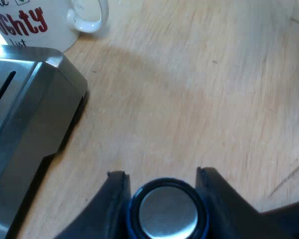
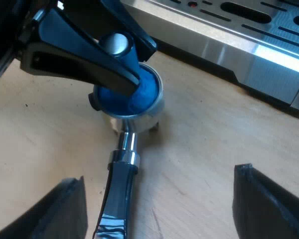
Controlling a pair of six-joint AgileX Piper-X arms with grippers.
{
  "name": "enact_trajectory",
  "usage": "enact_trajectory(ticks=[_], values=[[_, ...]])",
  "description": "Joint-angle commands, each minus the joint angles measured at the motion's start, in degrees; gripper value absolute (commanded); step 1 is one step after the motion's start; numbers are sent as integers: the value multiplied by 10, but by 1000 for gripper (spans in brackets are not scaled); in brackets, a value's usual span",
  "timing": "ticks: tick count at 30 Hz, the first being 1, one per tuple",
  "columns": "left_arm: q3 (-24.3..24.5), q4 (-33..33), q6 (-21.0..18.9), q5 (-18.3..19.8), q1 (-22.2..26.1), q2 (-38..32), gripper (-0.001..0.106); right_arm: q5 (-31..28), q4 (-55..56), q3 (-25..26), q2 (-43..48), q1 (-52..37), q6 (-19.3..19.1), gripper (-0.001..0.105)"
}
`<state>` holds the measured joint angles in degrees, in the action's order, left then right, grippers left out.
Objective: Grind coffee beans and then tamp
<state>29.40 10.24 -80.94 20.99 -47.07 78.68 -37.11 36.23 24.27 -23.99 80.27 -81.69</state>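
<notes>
Tamping in progress: nearest you, your right claw (image 2: 157, 177) hangs released, its fingers (image 2: 65, 209) wide apart on either side of the holder's handle (image 2: 120, 184) and touching nothing. Just beyond, the holder (image 2: 139, 115) sits loose on the wooden tabletop (image 2: 199, 149). Its metal basket is filled by the blue tamper (image 2: 137, 94), which your left claw (image 1: 161, 175) holds clenched from both sides. Behind them runs the espresso machine (image 2: 249, 55) with its slotted tray, and a white mug (image 1: 35, 22) stands by the machine's corner. To do this well, press straight down and keep the tamper's face level with the basket rim; from here it seems to lean slightly. Nothing pins the holder, so it may tip or slide. Steadying the handle with your right claw looks wise before adding force.
</notes>
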Motion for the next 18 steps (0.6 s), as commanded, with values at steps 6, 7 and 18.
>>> enact_trajectory(ticks=[6, 7, 18], values=[[-4, 60, -2, -6, 0, -27, 10, -4, 0, 0, 3, -2, -4, 63], [-4, 68, -2, -6, 0, -30, 10, -4, 0, 0, 3, -2, -4, 63], [-4, 75, -2, -11, 0, -96, 10, -4, -6, 0, 3, -2, -4, 63]])
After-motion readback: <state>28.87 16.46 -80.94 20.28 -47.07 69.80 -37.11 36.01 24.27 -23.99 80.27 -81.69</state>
